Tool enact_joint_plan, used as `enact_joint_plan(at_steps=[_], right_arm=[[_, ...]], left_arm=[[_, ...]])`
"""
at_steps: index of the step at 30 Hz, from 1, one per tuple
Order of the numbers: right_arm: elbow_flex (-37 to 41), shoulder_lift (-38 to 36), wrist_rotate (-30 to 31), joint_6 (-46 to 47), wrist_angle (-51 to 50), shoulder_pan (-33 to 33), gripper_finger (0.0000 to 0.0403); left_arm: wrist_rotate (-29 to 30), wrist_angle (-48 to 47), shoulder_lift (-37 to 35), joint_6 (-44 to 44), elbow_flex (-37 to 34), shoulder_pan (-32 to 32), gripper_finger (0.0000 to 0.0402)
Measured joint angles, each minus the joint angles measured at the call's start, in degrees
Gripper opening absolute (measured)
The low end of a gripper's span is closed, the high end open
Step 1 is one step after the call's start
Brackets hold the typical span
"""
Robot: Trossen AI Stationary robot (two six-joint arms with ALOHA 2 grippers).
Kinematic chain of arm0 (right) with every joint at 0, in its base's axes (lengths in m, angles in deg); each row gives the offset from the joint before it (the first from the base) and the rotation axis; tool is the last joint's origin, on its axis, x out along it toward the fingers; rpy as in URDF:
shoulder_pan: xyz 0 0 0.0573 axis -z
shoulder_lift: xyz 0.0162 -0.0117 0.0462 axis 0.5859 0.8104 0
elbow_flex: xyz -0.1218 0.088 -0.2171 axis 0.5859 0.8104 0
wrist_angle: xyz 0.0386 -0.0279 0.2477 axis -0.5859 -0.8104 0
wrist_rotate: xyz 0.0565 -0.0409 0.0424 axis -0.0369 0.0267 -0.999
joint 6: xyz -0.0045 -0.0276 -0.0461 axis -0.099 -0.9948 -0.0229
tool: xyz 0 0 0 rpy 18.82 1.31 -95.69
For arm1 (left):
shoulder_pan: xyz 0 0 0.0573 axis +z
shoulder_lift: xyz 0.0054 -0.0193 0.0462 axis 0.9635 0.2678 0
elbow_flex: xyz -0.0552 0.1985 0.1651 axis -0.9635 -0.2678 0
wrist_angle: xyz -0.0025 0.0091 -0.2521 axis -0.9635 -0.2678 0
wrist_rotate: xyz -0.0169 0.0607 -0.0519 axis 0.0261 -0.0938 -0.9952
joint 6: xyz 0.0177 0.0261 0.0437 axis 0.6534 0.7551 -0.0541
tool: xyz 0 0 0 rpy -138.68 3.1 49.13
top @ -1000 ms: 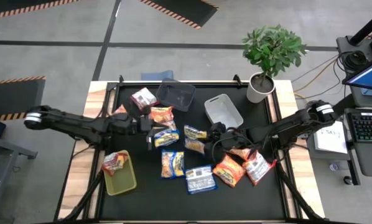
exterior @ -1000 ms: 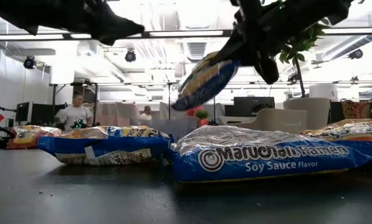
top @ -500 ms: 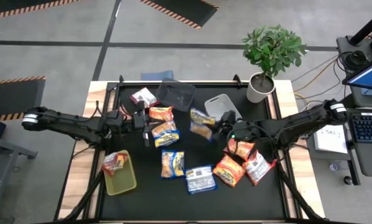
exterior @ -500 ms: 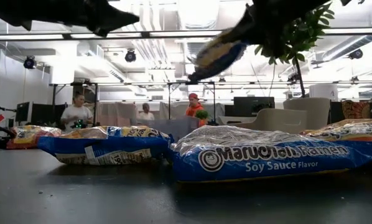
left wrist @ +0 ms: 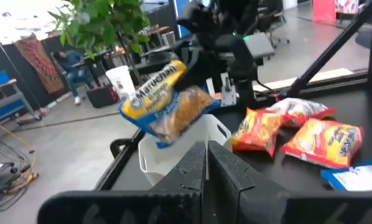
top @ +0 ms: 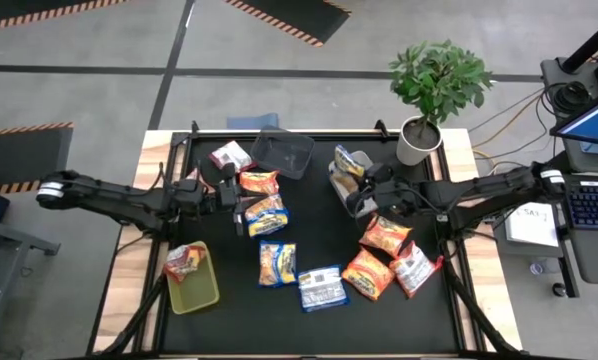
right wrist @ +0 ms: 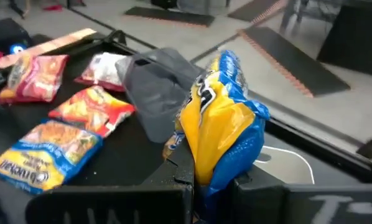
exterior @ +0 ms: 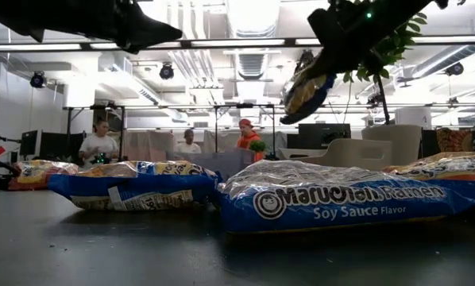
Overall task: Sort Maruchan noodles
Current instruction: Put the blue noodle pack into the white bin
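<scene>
Leftmost, yellow-green bin (top: 194, 290) holds one red packet (top: 184, 261). Left gripper (top: 237, 208), fingers pressed together and empty, hovers beside orange packet (top: 259, 182) and blue-and-yellow packet (top: 266, 216). Right gripper (top: 357, 192) clamps a blue-and-yellow Maruchan packet (top: 347, 166), raised over the light grey bin (top: 336, 180). Other packets lie on the black mat (top: 324, 235).

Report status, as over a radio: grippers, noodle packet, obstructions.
Right gripper shut on blue-and-yellow packet, above light grey bin. Left gripper shut, by mid-table packets. Nothing seen blocking the bin.
</scene>
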Motion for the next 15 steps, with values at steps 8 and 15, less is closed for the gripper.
enact_joint_plan(at_steps=[8,15], right_arm=[[-9.09,0.61,-10.73,5.47,-19.18,7.21,0.0014],[-17.39,4.90,-21.70,-4.11,-31.70,11.95,0.0014]], left_arm=[[0.66,0.27,1.21,-0.31,-0.02,0.00,0.0000],[0.74,0.65,1.43,-0.22,-0.02,0.00,0.0000]])
